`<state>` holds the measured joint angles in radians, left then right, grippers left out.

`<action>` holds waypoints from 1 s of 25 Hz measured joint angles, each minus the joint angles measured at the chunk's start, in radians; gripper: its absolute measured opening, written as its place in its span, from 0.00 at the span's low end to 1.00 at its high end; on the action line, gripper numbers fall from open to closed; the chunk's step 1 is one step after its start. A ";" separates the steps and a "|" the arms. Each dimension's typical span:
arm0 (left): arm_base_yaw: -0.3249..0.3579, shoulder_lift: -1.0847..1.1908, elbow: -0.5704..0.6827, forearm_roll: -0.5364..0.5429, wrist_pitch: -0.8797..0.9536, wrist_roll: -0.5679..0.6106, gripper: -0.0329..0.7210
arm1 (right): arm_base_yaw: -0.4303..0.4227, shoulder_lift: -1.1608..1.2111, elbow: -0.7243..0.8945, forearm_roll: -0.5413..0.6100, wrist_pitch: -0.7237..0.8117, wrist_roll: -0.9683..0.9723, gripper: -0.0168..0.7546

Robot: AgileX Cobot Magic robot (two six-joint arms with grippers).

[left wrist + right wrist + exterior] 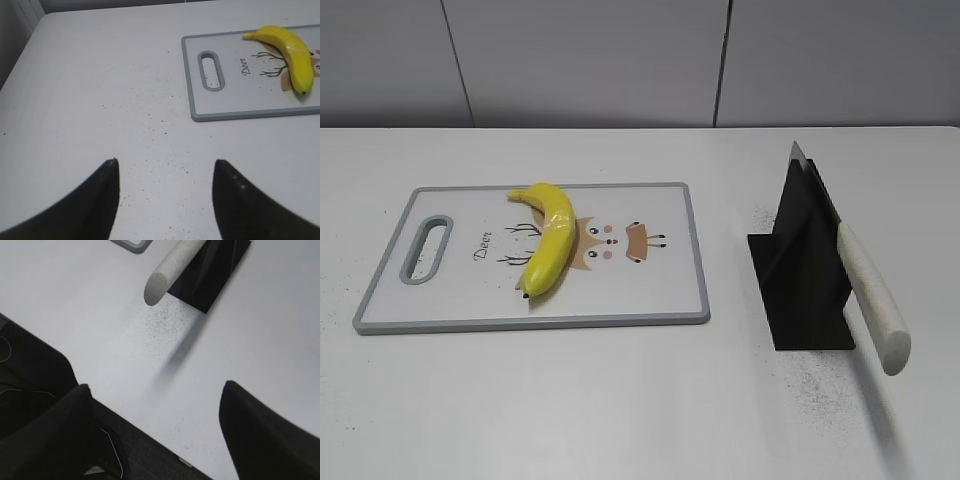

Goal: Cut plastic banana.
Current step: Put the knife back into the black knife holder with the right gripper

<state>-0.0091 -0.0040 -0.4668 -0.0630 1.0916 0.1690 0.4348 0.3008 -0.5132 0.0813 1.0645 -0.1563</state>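
The plastic banana (550, 240) is glossy yellow and lies on the white cutting board (650, 290) with a grey rim and a deer drawing. It also shows in the left wrist view (292, 52), on the board (230, 97). A knife with a white handle (875, 300) rests in a black stand (805, 290) to the right of the board. Its handle (172, 270) and the stand (215, 275) show in the right wrist view. My left gripper (165, 167) is open over bare table, left of the board. My right gripper (155, 390) is open over the table's front edge, near the knife handle. Neither gripper shows in the exterior view.
The white table (620, 400) carries fine dark specks (820, 385) around the stand and left of the board (160, 120). A grey wall (620, 60) stands behind the table. The board has a handle slot (428, 248) at its left end.
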 joint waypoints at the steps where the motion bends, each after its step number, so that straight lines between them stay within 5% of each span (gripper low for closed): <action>1: 0.000 0.000 0.000 0.000 0.000 0.000 0.78 | 0.000 -0.010 0.002 -0.002 -0.004 0.002 0.79; 17: 0.000 0.000 0.000 0.000 0.000 0.000 0.78 | -0.006 -0.297 0.003 -0.001 -0.016 0.007 0.79; 25: 0.001 0.000 0.000 -0.004 0.000 0.000 0.78 | -0.181 -0.307 0.003 0.002 -0.017 0.007 0.79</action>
<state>-0.0080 -0.0040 -0.4668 -0.0668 1.0916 0.1690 0.2541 -0.0061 -0.5106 0.0831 1.0479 -0.1497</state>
